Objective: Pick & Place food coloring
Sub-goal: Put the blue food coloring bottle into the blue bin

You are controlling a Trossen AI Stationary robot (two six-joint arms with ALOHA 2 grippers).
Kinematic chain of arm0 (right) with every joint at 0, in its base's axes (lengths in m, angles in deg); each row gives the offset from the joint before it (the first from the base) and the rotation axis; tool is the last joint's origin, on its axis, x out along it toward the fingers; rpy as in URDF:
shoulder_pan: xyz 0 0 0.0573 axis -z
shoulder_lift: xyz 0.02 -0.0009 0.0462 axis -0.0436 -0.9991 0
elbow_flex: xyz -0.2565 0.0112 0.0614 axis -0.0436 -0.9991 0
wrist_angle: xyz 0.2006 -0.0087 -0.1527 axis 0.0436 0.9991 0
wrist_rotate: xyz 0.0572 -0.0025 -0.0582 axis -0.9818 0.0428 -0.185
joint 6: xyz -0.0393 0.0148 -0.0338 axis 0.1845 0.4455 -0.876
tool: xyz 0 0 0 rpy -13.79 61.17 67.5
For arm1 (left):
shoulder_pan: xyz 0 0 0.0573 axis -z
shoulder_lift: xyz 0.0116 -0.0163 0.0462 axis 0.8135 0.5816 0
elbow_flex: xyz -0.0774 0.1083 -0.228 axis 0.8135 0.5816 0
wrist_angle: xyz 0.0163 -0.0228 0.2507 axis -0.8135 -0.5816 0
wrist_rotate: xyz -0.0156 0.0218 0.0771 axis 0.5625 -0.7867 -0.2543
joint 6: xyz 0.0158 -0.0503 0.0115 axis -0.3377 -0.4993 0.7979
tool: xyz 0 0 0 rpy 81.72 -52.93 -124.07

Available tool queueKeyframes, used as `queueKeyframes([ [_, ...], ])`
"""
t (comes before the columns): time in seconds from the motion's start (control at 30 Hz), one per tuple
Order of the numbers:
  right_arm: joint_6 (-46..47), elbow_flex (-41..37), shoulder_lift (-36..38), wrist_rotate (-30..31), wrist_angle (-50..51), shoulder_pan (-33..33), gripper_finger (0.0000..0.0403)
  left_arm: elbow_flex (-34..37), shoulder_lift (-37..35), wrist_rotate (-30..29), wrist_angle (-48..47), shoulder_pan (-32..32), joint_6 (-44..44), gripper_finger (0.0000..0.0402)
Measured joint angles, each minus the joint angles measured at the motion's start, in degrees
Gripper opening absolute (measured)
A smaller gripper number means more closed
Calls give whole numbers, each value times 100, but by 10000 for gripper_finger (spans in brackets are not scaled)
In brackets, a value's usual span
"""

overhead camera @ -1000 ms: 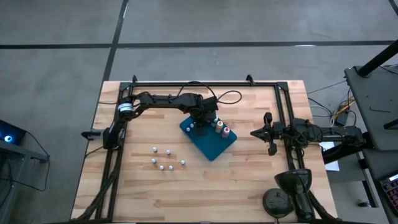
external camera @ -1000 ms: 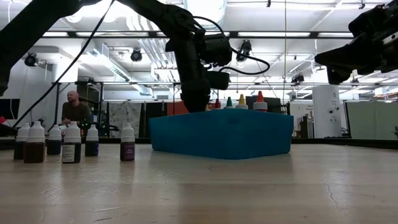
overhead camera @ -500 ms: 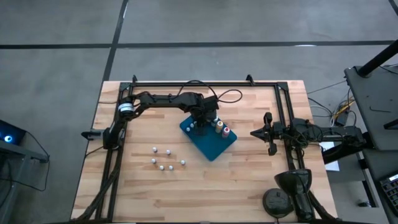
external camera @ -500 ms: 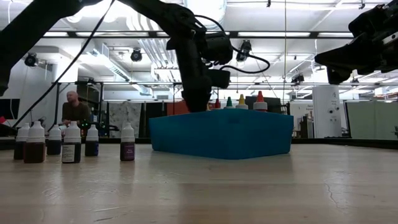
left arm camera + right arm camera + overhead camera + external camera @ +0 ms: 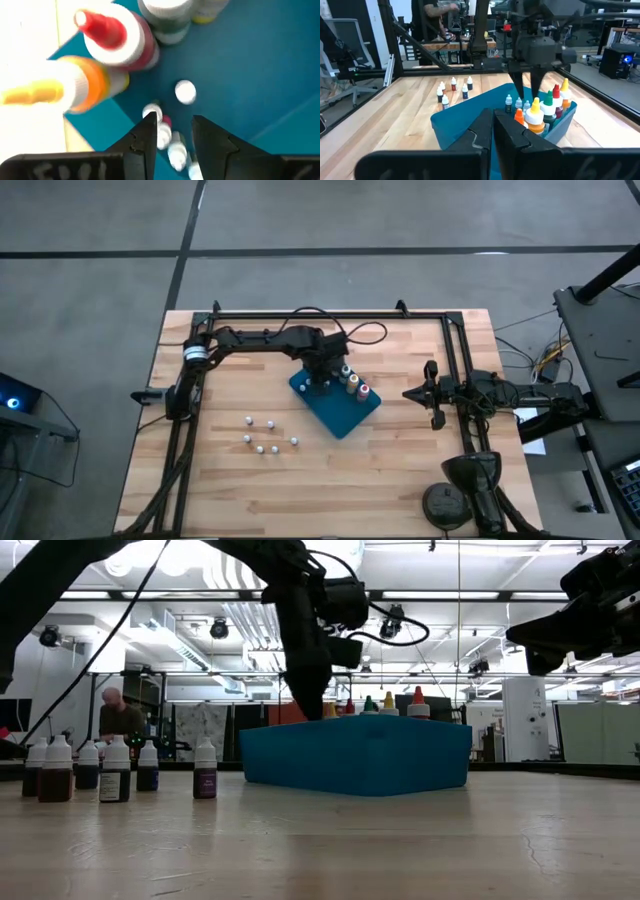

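Where pincer [image 5: 322, 383] dips, bottles blur.

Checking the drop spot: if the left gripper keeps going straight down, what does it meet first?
Probably the small white-topped bottles between its fingers, standing on the blue tray; depth is unclear.

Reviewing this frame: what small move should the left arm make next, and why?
I'd raise the left gripper straight up first: it hangs low in the blue tray among standing bottles, so swinging sideways might topple them. Six small bottles wait on the table. The right gripper idles, shut, off to the right.
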Motion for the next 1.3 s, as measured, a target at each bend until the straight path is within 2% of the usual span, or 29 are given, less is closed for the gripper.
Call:
queueKeyframes([
  [0.4, -10, 0, 0, -4, -2, 0, 9, 13, -622, -7, -443, 276, 7, 94],
  [0.67, -12, 0, -2, -7, 1, 0, 9, 439, -1037, -5, -488, 538, 17, 94],
  [0.93, -1, 0, 3, -5, -2, 0, 9, 1206, -1517, 24, -227, 806, 55, 94],
  [1.3, -11, 0, -2, -3, -1, 0, 9, 2775, -2672, 131, 390, 1281, 199, 94],
])
